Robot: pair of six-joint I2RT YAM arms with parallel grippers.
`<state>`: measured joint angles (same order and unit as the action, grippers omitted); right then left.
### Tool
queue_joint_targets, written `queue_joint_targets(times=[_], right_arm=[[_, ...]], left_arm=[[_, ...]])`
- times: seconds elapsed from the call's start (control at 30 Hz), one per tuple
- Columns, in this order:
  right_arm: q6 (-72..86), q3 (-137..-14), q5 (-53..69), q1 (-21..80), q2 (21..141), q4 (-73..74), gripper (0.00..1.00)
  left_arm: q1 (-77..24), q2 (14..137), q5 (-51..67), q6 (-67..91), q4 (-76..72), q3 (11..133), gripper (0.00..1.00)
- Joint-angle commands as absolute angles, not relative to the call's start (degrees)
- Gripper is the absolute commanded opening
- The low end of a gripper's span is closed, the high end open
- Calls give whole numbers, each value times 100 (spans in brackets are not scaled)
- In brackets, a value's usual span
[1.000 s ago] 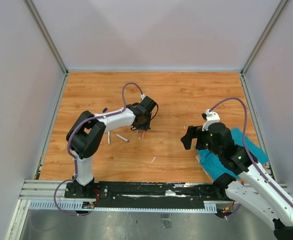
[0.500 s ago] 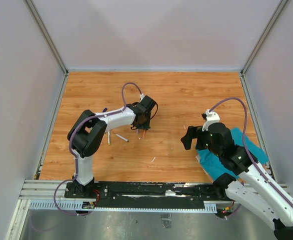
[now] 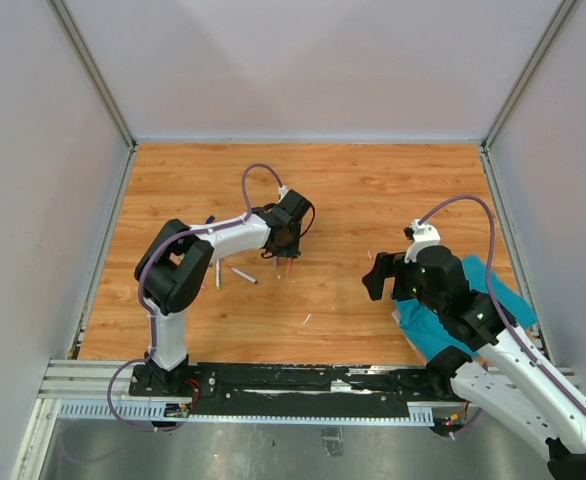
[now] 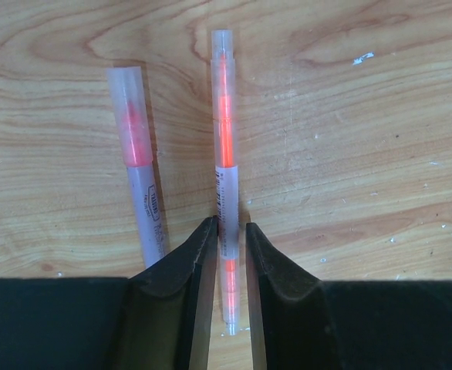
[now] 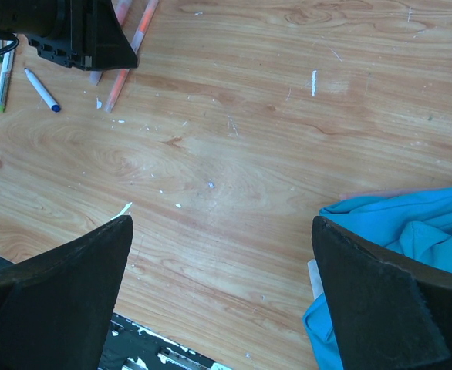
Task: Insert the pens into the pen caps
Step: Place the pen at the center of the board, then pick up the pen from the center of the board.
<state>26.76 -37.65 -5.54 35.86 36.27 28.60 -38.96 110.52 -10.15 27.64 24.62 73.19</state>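
Left wrist: left hand (image 4: 230, 225), black wedge fingers barely spread, straddles a slim translucent orange pen (image 4: 224, 139); right hand (image 5: 222, 220) gapes wide.

Tiny illegible print on the pink pen (image 4: 153, 204) and orange pen (image 4: 224, 193)

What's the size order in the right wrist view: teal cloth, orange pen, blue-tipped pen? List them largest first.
1. teal cloth
2. orange pen, cut off by the frame edge
3. blue-tipped pen, clearly shorter
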Motion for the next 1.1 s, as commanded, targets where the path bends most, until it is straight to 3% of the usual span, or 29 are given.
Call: queue_joint_targets(times=[0.0, 0.53, 1.07], right_arm=[[2638, -3828, -536, 3523, 3564, 2962, 99], [2711, -3682, -574, 3516, 3442, 2859, 99], [2882, -3574, -835, 3515, 3356, 2757, 99]], left_arm=[[-3832, 10701, -935, 2648, 2282, 7461, 27], [-3832, 7959, -1366, 2336, 957, 5868, 31], [-3815, 6094, -2065, 3012, 1022, 4278, 42]])
